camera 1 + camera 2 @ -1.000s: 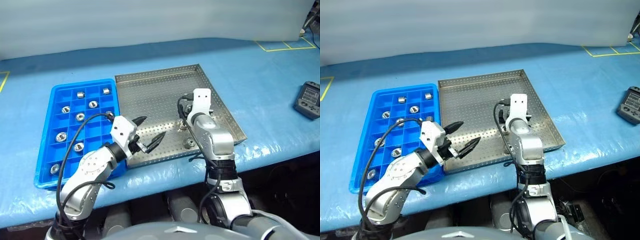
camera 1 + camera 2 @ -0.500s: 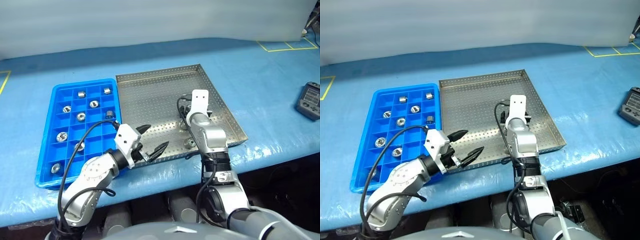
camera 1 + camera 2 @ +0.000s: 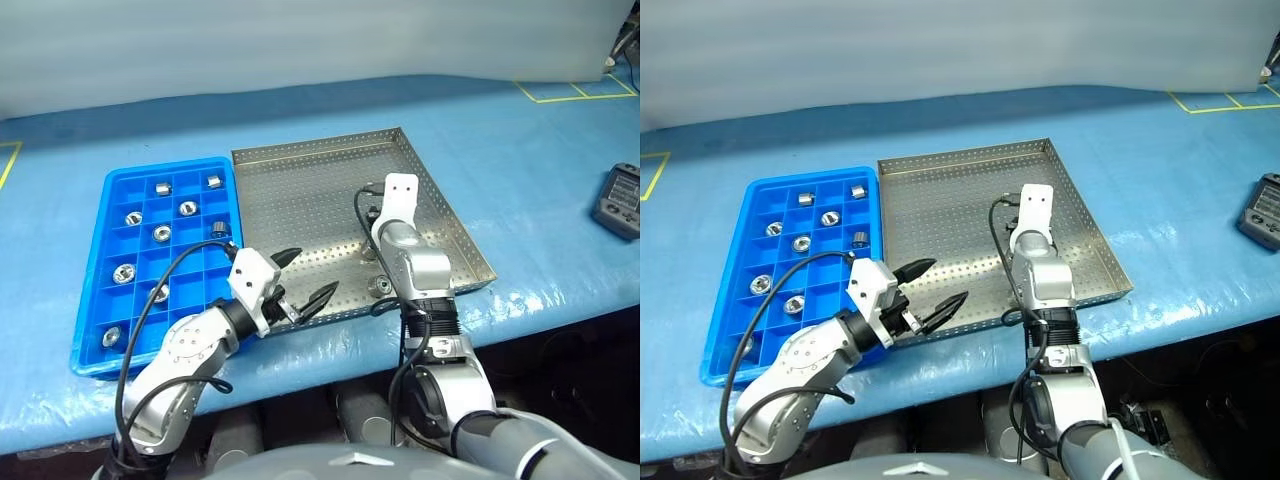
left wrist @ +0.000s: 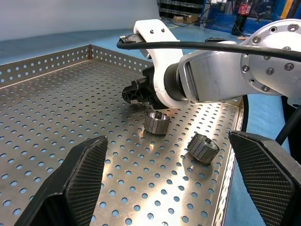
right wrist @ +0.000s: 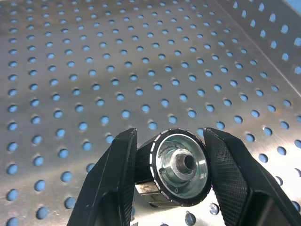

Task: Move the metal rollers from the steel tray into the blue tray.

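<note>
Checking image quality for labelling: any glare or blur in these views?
Right wrist: bright glare band across the steel tray; roller between the fingers is sharp. Left wrist: own fingers soft, rollers sharp. Head views: sheen on the blue table cover.

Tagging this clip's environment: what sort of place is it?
Probably a workshop or lab bench set up for parts sorting. A perforated steel tray holds loose metal rollers, a blue tray with grid compartments takes them one per cell, and the bench has a blue plastic sheet with yellow tape marks.
</note>
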Available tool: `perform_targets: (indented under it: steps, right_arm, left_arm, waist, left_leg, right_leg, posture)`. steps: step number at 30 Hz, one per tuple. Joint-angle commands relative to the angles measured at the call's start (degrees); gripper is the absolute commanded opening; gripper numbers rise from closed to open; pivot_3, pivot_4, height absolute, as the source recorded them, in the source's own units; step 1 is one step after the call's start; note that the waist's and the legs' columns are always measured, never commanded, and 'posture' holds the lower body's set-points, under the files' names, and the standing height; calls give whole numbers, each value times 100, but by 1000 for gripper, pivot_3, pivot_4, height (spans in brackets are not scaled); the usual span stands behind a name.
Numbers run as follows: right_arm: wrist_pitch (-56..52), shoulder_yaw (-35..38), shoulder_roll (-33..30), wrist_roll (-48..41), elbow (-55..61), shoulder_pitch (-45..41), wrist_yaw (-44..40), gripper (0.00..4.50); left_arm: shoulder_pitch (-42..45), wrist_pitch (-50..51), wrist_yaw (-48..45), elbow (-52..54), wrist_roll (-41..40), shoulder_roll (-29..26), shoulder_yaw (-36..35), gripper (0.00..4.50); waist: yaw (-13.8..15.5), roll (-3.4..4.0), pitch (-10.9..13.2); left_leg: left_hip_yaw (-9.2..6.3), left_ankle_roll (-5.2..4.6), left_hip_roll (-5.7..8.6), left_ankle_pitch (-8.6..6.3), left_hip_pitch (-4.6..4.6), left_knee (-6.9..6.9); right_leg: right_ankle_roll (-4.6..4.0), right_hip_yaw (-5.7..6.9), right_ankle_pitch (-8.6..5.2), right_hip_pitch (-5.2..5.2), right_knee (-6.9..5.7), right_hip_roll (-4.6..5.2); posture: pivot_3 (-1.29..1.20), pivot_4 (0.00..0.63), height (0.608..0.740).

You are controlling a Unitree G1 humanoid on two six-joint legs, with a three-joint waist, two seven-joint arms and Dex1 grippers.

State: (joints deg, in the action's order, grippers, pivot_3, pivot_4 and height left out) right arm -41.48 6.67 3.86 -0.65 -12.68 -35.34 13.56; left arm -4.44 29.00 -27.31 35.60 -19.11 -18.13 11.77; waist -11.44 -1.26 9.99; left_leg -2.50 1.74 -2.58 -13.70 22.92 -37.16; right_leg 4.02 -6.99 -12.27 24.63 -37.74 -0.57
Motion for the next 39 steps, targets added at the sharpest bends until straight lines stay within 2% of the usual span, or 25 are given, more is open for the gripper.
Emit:
perform_targets:
  steps: [1,9,19,30,39]
  right_arm:
    - [297,-295,27,-84,540,-197,-364,1888]
    - [581,-1455,-166,-127,981,-312,-1861,1888]
    - [1118,-2315,76,-328,639,-584,-3237,1888]
    - [1626,-2647,581,-418,-268,-824,-3968,1888]
    - [1942,-2673,677,-482,-1238,-782,-4422,1888]
  left_arm:
    - [-26,-211,151,108,1,107,-85,4500]
    - [-195,-384,833,159,216,428,-364,4500]
    - [-828,-573,1490,630,494,518,-774,4500]
    - [-1941,-889,2017,1203,758,785,-1065,4500]
    - [-2260,-1074,2106,1285,872,867,-1087,4500]
  waist:
    - [-4,1,1]
    - [96,2,1]
    - [598,1,1]
    - [1179,2,2]
    - [1410,4,4]
  left_leg:
    - [0,0,0,0,0,0]
    - [-2,0,-1,0,-1,4]
    - [-4,0,-2,0,0,11]
    - [-5,1,-3,0,1,10]
    - [0,2,-4,0,2,11]
  right_leg:
    - [0,0,0,0,0,0]
    - [0,0,0,2,-1,-2]
    - [-9,6,-5,7,-1,-2]
    - [-52,17,-31,8,2,2]
    - [-58,18,-34,13,3,2]
  posture:
    - [-100,150,740]
    - [-16,150,740]
    - [159,150,740]
    - [306,150,740]
    - [355,150,740]
